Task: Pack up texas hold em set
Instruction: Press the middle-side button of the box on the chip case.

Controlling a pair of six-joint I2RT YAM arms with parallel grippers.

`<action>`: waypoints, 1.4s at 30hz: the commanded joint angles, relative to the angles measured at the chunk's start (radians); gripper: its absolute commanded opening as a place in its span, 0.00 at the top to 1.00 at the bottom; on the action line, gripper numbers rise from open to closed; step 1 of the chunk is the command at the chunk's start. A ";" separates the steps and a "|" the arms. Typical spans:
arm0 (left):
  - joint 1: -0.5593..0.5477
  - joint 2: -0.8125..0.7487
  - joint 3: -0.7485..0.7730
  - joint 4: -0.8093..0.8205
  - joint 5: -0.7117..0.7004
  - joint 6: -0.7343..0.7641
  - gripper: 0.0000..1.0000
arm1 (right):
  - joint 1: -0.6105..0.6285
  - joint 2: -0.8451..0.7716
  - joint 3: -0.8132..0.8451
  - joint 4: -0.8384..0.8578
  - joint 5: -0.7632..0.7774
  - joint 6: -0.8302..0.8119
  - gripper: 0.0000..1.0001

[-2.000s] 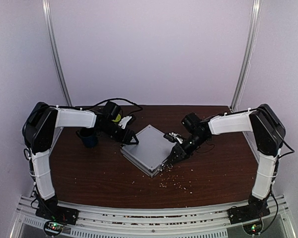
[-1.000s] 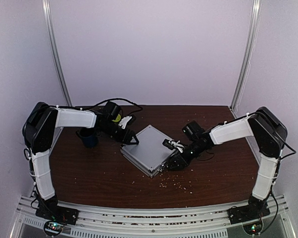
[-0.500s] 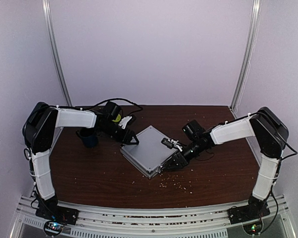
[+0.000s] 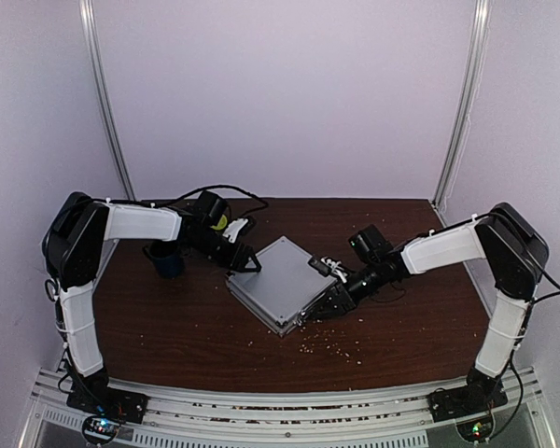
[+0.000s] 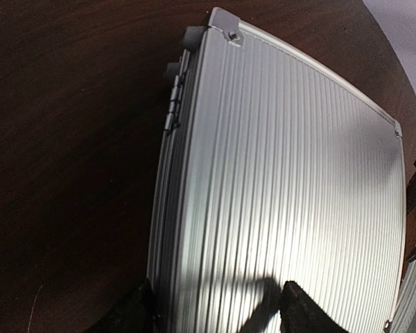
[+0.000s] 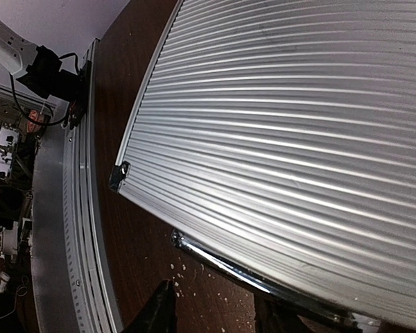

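The silver ribbed briefcase (image 4: 275, 280) of the texas hold em set lies closed and flat on the brown table, turned like a diamond. My left gripper (image 4: 246, 265) is at its far-left hinge side. In the left wrist view that gripper (image 5: 222, 313) stands open across the edge: one finger (image 5: 135, 312) is beside the case (image 5: 284, 180), the other over the lid. My right gripper (image 4: 314, 312) sits low at the near-right side. In its own view it (image 6: 218, 316) is open, just short of the chrome handle (image 6: 243, 267). Chips, cards and dice are hidden.
A dark blue mug (image 4: 166, 259) stands left of the case, on the near side of my left forearm. Something lime-green (image 4: 220, 223) shows beyond the left wrist. Pale crumbs (image 4: 332, 349) are scattered on the table in front of the case. The metal rail (image 6: 62, 208) runs along the near edge.
My right arm has hardly moved, its gripper still beside the case's near-right edge. The case and the left arm have stayed put.
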 commanded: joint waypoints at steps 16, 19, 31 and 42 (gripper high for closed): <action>-0.024 0.038 0.000 -0.031 0.007 0.014 0.38 | -0.015 -0.020 0.007 0.166 -0.017 0.024 0.60; -0.025 0.038 0.000 -0.031 0.006 0.014 0.38 | -0.015 -0.026 0.017 0.173 -0.024 0.028 0.60; -0.029 0.044 0.005 -0.047 0.004 0.014 0.38 | -0.016 -0.014 0.019 0.224 -0.034 0.061 0.60; -0.030 0.046 0.004 -0.046 0.003 0.016 0.38 | -0.014 -0.022 0.000 0.301 -0.065 0.144 0.58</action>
